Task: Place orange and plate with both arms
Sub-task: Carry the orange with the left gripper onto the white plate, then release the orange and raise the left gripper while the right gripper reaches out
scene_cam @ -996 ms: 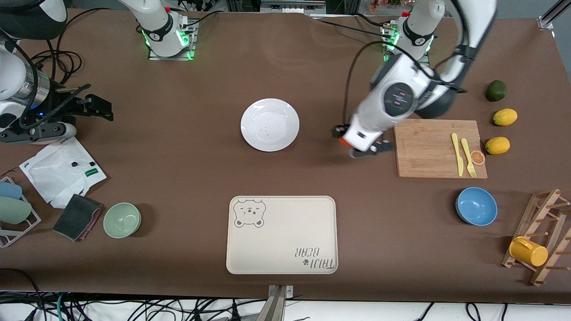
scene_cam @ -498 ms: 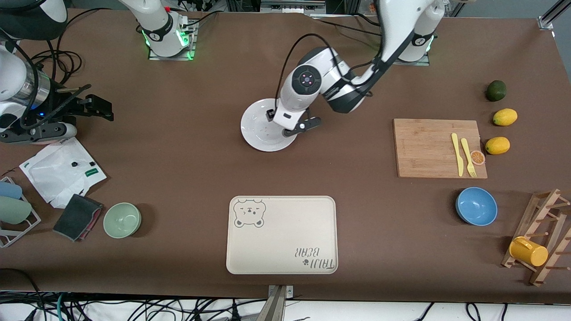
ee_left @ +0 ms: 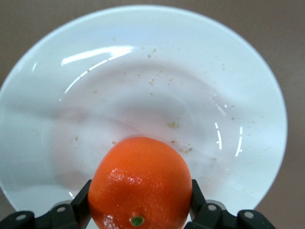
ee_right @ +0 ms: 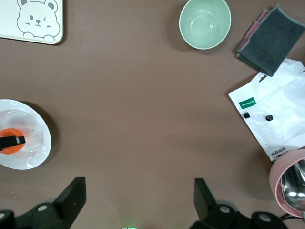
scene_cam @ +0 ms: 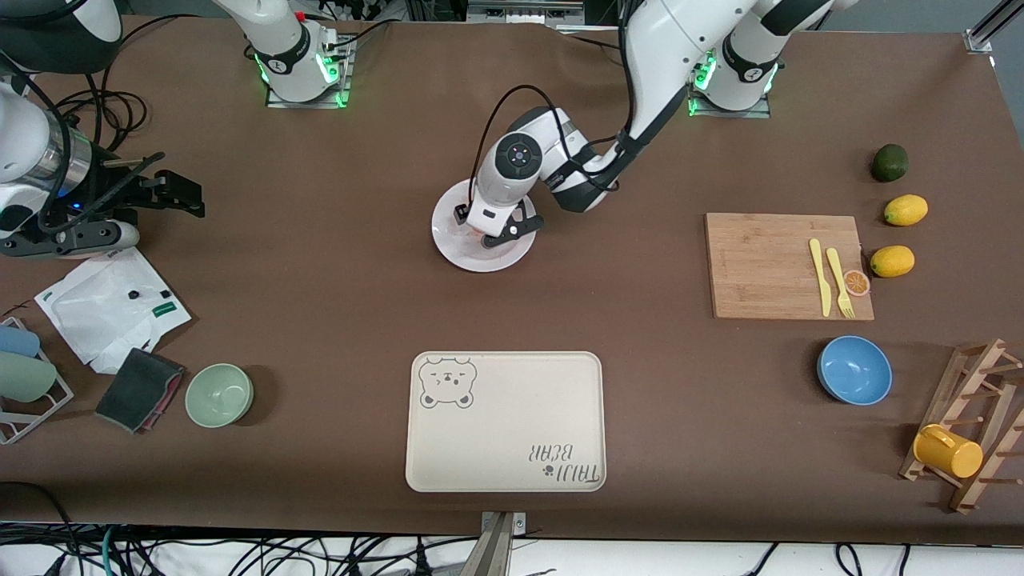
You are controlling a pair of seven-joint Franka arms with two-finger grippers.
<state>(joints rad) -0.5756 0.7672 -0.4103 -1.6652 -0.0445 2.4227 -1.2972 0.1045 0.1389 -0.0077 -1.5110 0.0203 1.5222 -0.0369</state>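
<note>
A robotics lab: two arm bases [scene_cam: 300,60] bolted to a brown-covered table [scene_cam: 320,304], loose cables [scene_cam: 240,552] below its edge.

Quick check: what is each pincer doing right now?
Left pincer: shut on the orange, over the plate.
Right pincer: open, holding nothing, waiting at the right arm's end of the table.

Front view: high, facing the arms' bases, whole table. Left wrist view: looks down, close over the plate [ee_left: 143,71]. Right wrist view: higher, looks down on table, shares that plate [ee_right: 33,152] with the others.
</note>
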